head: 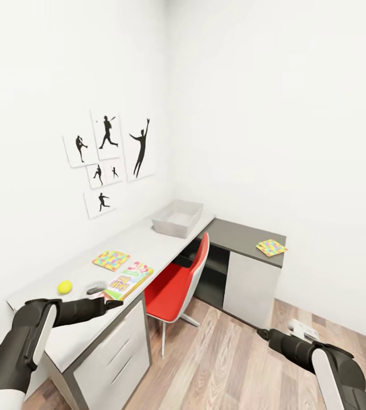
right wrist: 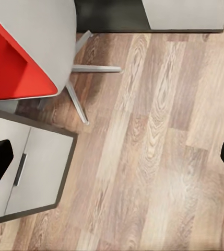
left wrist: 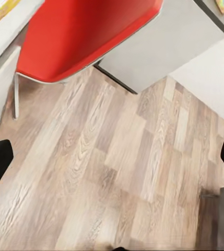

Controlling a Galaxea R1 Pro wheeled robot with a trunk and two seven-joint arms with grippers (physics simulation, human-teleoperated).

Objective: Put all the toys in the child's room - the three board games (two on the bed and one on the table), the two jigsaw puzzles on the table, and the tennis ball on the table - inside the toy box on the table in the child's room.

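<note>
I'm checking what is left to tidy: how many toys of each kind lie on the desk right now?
Jigsaw puzzles: 2
Board games: 1
Tennis balls: 1
Total: 4, all outside the toy box.

White walls point(head: 274, 102), wood floor point(head: 228, 364), red chair point(head: 177, 285).

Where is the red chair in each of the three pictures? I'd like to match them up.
Head view: the chair sits low in the middle, tucked against the desk.
Left wrist view: its red seat is seen from above, beside the desk's edge.
Right wrist view: the seat and metal legs are next to the drawers.
Shared landmark: the wooden floor.
</note>
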